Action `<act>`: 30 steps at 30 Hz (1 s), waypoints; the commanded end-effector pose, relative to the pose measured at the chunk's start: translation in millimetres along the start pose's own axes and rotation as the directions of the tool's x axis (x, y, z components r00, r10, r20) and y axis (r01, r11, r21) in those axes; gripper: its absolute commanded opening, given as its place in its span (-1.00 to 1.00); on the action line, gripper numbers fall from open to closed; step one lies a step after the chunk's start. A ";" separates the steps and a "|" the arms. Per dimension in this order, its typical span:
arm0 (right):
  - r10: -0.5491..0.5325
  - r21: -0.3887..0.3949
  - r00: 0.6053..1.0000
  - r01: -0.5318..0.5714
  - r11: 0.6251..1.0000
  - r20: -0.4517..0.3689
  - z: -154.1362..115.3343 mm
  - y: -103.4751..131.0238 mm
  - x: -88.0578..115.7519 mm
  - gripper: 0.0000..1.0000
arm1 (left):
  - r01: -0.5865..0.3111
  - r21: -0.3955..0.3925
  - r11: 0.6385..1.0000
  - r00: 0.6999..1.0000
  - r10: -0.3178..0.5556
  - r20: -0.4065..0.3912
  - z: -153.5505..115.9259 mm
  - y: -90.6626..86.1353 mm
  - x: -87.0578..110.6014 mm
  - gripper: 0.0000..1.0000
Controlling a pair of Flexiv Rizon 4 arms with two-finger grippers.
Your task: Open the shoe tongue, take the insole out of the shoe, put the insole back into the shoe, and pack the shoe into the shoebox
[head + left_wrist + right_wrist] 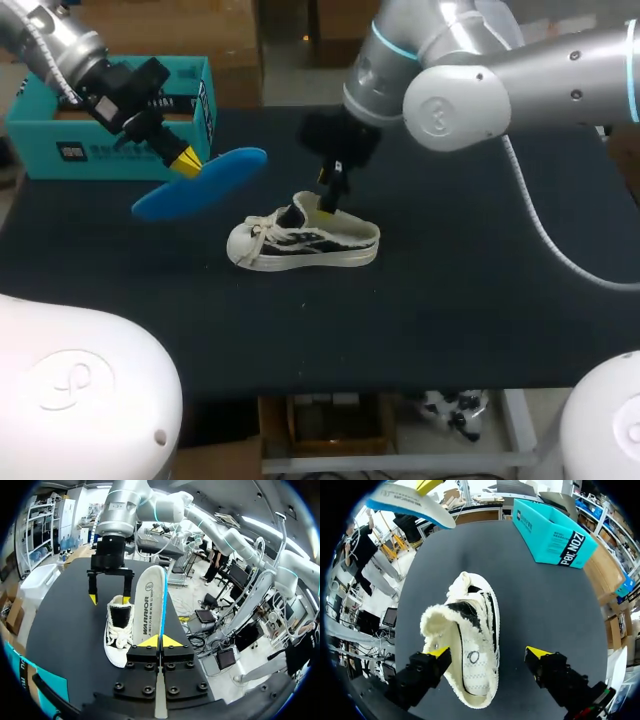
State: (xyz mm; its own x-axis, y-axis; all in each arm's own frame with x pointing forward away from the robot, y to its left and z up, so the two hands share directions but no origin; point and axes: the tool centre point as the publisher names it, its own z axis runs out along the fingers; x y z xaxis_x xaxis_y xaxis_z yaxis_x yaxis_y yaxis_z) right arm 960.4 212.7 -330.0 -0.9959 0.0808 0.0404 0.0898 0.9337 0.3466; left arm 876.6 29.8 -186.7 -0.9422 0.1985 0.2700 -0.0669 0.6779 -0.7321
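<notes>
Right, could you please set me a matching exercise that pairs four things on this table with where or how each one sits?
Things:
1. blue foam insole
2. white fleece-lined sneaker
3. teal cardboard shoebox
4. right end effector

Places or states:
A. open, hovering over the sneaker's heel end
B. clamped in the left end effector, off the table
C. at the far left corner of the table
D. standing on its sole on the black table top

Pairs: 1-B, 2-D, 3-C, 4-A
</notes>
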 end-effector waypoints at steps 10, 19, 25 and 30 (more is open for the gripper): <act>0.042 0.171 0.999 -0.039 0.985 -0.011 30.5 12.9 -6.3 1.00 | 0.056 -0.007 0.998 0.988 -0.054 0.144 -10.4 37.3 5.2 -1.00; 0.049 0.206 0.999 -0.050 0.977 0.005 35.7 15.2 -6.7 -1.00 | 0.068 -0.009 0.998 0.985 -0.066 0.160 -12.6 45.4 9.1 -1.00; 0.062 0.242 0.998 -0.062 0.968 0.007 36.6 13.8 -1.9 -1.00 | 0.072 -0.010 0.997 0.984 -0.069 0.164 -12.1 47.7 10.5 -1.00; 0.081 0.264 0.997 -0.082 0.961 0.011 38.5 10.4 2.6 -1.00 | 0.074 -0.014 0.997 0.984 -0.070 0.166 -8.9 48.7 11.3 -1.00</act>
State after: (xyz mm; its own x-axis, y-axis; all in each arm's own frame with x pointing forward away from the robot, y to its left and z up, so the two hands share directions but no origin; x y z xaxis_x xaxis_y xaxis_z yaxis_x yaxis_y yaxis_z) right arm 958.4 232.4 -362.6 -0.9857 0.1577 0.0588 0.1631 0.9814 0.1016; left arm 869.8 73.4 -212.7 -0.9715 0.0500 0.2318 -0.1311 0.7013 -0.7007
